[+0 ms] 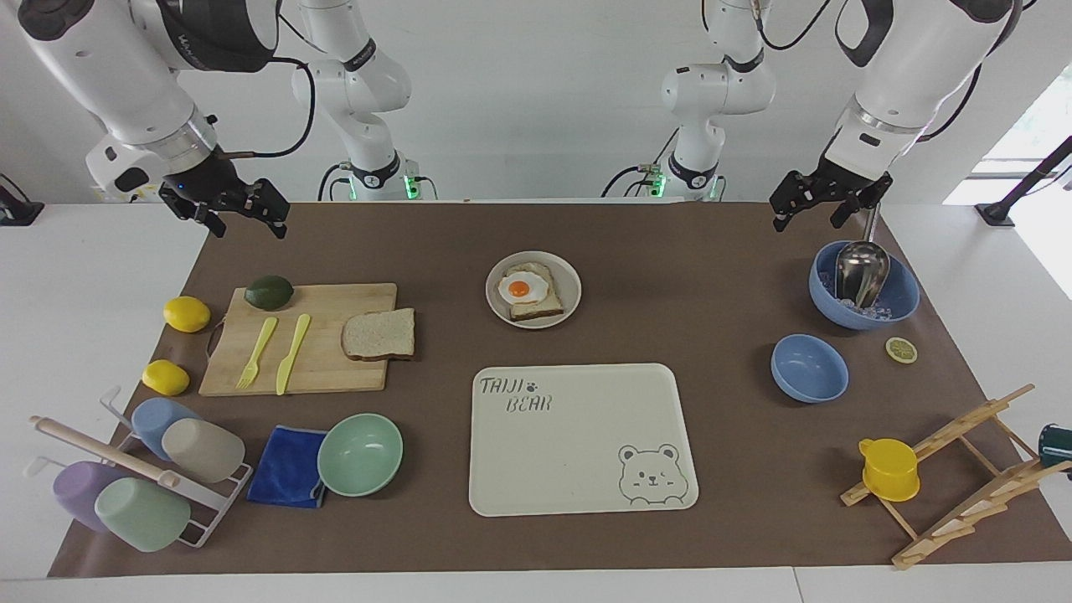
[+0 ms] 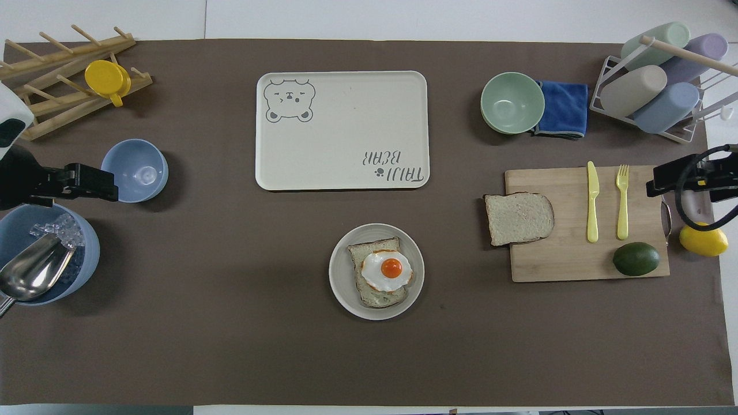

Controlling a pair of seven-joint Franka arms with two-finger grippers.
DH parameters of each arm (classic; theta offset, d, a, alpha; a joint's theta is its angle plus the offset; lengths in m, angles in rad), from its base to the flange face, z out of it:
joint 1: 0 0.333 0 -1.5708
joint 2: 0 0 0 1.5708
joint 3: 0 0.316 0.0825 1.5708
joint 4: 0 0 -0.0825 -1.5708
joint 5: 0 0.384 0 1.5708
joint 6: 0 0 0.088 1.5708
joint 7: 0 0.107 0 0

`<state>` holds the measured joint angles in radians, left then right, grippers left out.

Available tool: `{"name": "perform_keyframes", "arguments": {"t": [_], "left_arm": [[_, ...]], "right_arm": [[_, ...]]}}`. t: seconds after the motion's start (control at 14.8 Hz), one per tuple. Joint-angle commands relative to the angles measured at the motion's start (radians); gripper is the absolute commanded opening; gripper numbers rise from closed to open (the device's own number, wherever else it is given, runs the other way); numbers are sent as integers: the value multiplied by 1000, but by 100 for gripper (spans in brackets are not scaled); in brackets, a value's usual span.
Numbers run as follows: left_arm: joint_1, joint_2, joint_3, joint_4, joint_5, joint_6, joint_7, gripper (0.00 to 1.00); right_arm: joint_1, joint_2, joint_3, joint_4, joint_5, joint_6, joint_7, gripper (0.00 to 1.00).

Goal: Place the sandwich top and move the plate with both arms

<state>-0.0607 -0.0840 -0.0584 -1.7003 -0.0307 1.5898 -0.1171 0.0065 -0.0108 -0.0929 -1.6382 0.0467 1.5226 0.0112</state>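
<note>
Right, you've got both grippers up w/ fingers spread wide, holding nothing; left gripper [image 1: 825, 201] hangs over the blue bowl w/ ice [image 1: 863, 285], right gripper [image 1: 228, 209] over the mat's edge near the cutting board [image 1: 301, 339]; bread slice [image 1: 378, 334] lies flat on the board's end toward the table's middle; plate [image 1: 533, 290] w/ egg toast [image 1: 527, 291] sits mid-table, nearer the robots than the bear tray [image 1: 582, 438].

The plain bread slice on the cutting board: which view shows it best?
The overhead view: the sandwich top is seen from straight above, its whole outline and its overhang off the cutting board clear. The facing view shows the sandwich top slantwise and smaller, though unobstructed.
</note>
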Motion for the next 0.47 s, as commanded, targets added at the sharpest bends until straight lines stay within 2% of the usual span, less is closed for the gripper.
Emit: {"name": "perform_keyframes", "arguments": {"t": [0.0, 0.27, 0.41], "left_arm": [[10, -13, -4, -6, -2, -5, 7, 100], [10, -13, -4, -6, -2, -5, 7, 100], [10, -13, -4, -6, -2, -5, 7, 100]], "right_arm": [[-5, 12, 2, 18, -10, 1, 12, 100], [-5, 11, 1, 9, -10, 8, 13, 100], [16, -1, 10, -32, -11, 94, 3, 100]]}}
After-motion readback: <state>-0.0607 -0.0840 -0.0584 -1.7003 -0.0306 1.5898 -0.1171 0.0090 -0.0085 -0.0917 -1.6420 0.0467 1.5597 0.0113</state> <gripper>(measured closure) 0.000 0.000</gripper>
